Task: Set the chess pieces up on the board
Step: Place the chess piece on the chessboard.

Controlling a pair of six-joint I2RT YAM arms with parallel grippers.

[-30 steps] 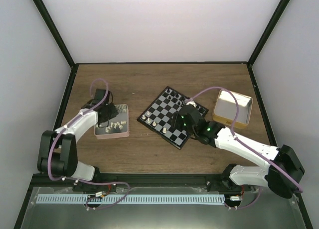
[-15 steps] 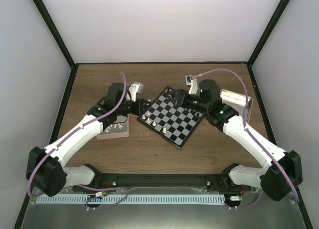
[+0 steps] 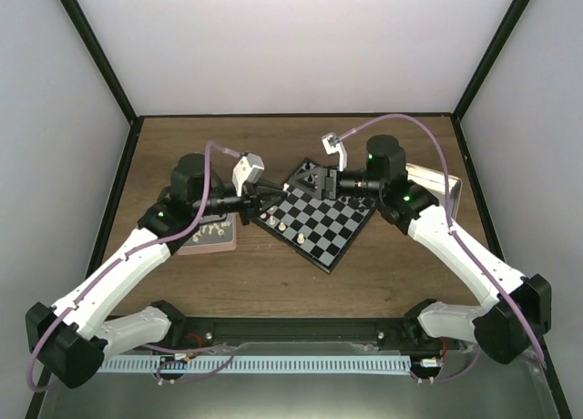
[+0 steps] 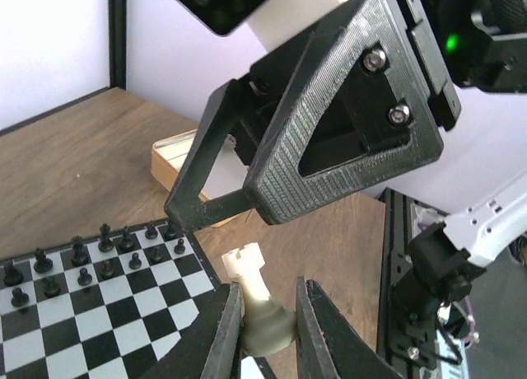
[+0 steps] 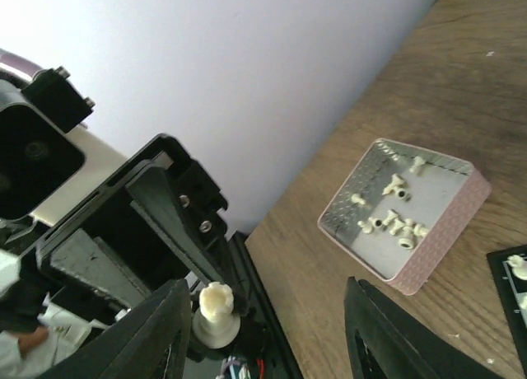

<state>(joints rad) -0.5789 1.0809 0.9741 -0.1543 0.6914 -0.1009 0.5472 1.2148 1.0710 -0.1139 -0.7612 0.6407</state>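
Note:
A cream-white rook point(image 4: 247, 268) is clamped by its base between the fingers of my left gripper point(image 4: 268, 295), which is shut on it. In the top view the left gripper point(image 3: 270, 197) hovers at the left corner of the board point(image 3: 321, 226). My right gripper point(image 3: 308, 180) faces it tip to tip with jaws open wide. In the right wrist view the rook point(image 5: 216, 309) stands just inside the left finger of that open gripper point(image 5: 268, 339), untouched. Black chess pieces point(image 4: 105, 240) fill the far rows. A few cream pieces point(image 3: 277, 220) line the near-left edge.
The pink tray point(image 3: 208, 240) with several loose cream pieces point(image 5: 394, 218) sits left of the board, under my left arm. The tan box point(image 4: 175, 160) stands right of the board, mostly hidden behind my right arm in the top view.
My left gripper has left the pink tray and swung right to the board's corner carrying the rook. My right gripper has risen off the board, turned to face it and opened wider.

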